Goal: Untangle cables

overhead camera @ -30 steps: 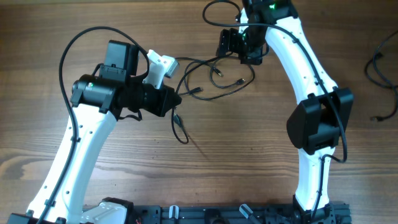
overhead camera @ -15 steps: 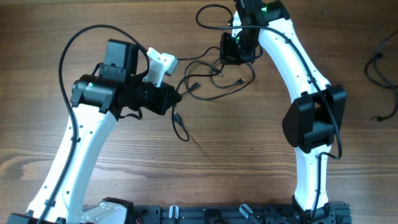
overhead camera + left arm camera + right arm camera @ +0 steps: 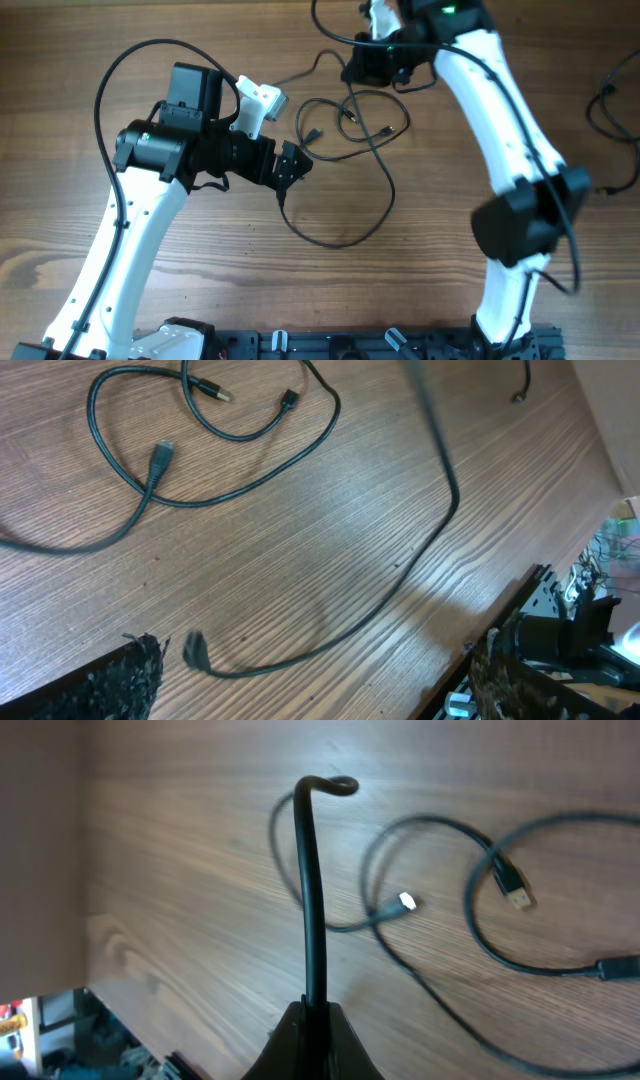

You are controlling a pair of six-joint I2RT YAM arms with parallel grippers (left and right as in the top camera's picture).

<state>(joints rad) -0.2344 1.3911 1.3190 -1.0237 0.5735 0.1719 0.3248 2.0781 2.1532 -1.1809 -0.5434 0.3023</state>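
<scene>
Toward the far middle of the table (image 3: 200, 260), the cables (image 3: 352, 116) lie in a loose tangle of loops with small plug ends showing. One long cord (image 3: 389, 190) leaves the tangle and sweeps a wide arc on its near side. At the tangle's far edge the right gripper (image 3: 310, 1012) is clenched on this cord, while left of the tangle the left gripper (image 3: 293, 166) is released, fingers (image 3: 125, 675) wide apart and touching nothing, the cord's free plug end (image 3: 193, 651) lying on the wood between them.
</scene>
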